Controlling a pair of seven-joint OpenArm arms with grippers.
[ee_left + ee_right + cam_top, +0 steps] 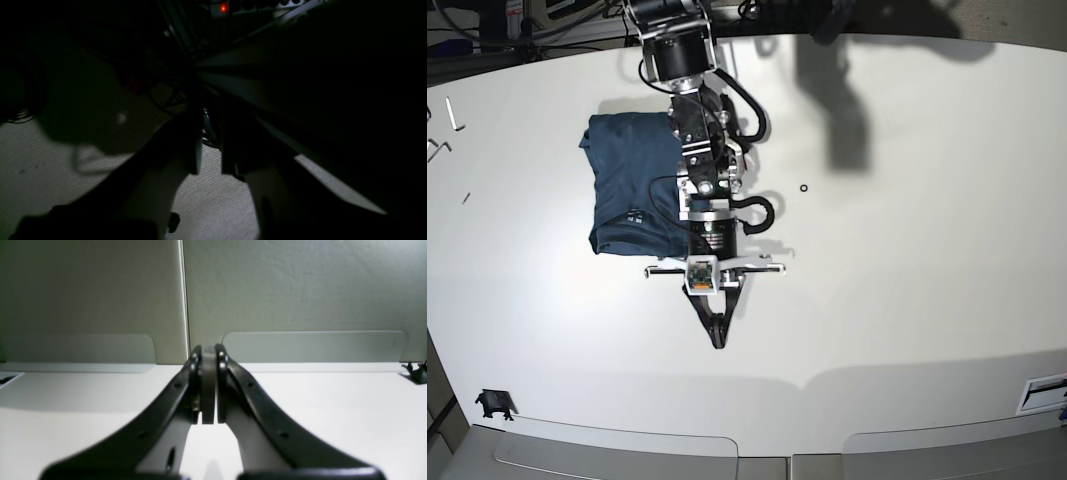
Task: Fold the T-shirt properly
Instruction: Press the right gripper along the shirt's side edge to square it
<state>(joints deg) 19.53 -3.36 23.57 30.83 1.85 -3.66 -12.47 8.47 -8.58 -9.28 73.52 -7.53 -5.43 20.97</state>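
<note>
The T-shirt is lying folded into a compact block on the white worktop, partly under the right arm. The right gripper is hovering clenched and empty just beyond it (left gripper: cannot tell). Folding looks finished; next, retreating clear.

No readable text anywhere. The T-shirt has a small pale neck label, too tiny to read. A white sticker at the tabletop edge carries dark marks, illegible.
</note>
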